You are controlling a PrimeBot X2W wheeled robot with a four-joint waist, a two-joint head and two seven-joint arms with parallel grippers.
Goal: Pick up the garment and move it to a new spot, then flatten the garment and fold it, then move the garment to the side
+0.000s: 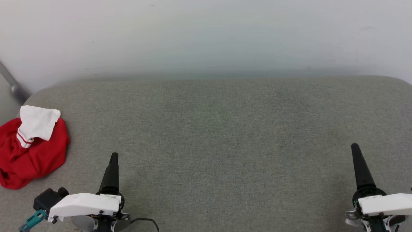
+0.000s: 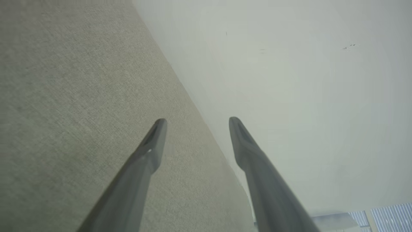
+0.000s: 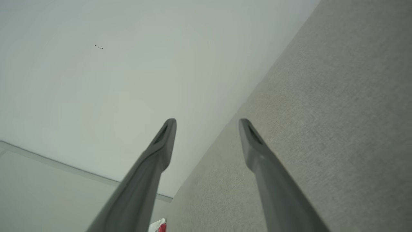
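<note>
Two pincers, wide and empty, above grey bench [image 1: 225, 129]: left pincer [image 2: 197, 124], right pincer [image 3: 207, 124]. Crumpled red jersey [image 1: 35, 158] far left; best pinch thick fold.

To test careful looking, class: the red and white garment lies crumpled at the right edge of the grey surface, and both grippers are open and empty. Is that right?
No. The head view shows the garment at the left edge of the grey surface; the rest holds.

Crumpled red garment [image 1: 35, 158] heaped at the left edge of the head view, mid-height, partly cut off; white sleeve with red-striped cuff draped on top.
</note>
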